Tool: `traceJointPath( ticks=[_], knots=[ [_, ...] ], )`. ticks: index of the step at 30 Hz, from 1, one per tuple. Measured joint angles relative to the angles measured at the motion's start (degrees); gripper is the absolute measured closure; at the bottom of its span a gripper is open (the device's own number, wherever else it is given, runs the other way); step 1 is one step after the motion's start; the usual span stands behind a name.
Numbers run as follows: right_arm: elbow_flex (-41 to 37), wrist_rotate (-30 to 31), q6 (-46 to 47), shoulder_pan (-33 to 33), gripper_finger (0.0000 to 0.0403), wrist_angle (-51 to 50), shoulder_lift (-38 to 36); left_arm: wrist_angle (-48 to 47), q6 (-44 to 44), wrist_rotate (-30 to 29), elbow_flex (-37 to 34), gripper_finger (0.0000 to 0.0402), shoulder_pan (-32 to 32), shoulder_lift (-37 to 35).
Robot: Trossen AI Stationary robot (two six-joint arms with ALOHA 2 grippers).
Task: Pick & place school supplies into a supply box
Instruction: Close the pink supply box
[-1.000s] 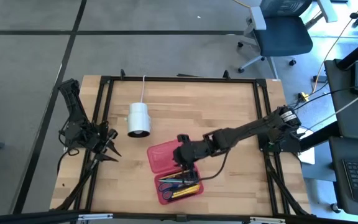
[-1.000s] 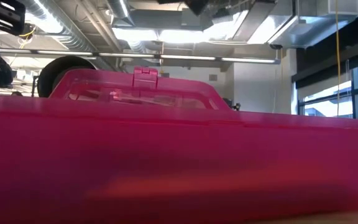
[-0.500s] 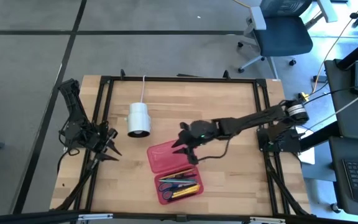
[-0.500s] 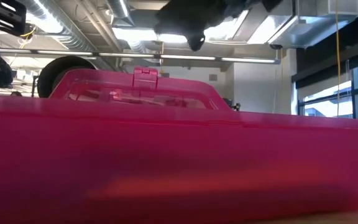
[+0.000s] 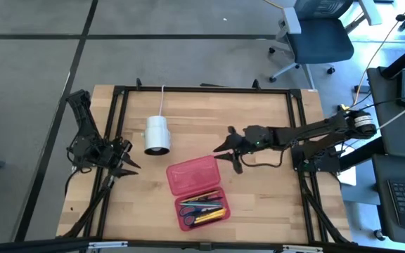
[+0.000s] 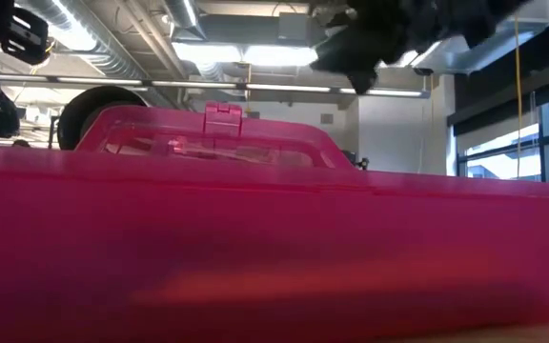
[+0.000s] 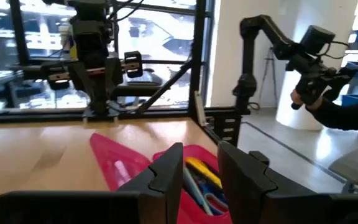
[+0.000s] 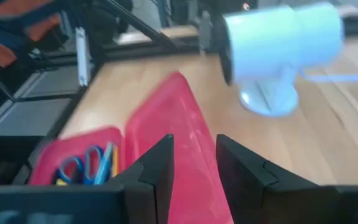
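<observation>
While both jaws gape narrowly, empty: one supply box, one scissors

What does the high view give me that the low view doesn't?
Only the high view shows the whole table, the white cylinder, the supplies lying in the open box's tray, the left pincer parked near the table's left edge, and the right pincer just beyond the lid's far corner.

Only the low view shows the lid's clasp, plus ceiling ducts and windows behind.

Both show the red box with its lid open, and the right arm above the table.
</observation>
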Motion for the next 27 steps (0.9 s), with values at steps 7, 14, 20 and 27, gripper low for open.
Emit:
traceJointPath(
  ticks=[7, 14, 20, 27],
  knots=[
    [-9.02, 2.31, 2.53, -3.85, 0.028, -0.02, -4.97, -1.37, -2.33, -4.19, 0.0, 0.0311, 0.0, 0.0],
    [-14.23, 11.4, 1.48, -5.11, 0.028, 0.09, -3.68, -5.12, -8.31, -11.55, 0.0, 0.0311, 0.0, 0.08],
    [-14.55, 11.5, -1.88, -5.09, 0.028, 2.86, 0.16, -5.36, -14.43, -11.89, 0.0, 0.0307, 0.02, 0.1],
    [-14.55, 8.62, -6.12, -5.15, 0.028, 6.65, 2.66, -4.2, -20.89, -5.61, 0.0, 0.031, 0.22, 3.91]
  ],
)
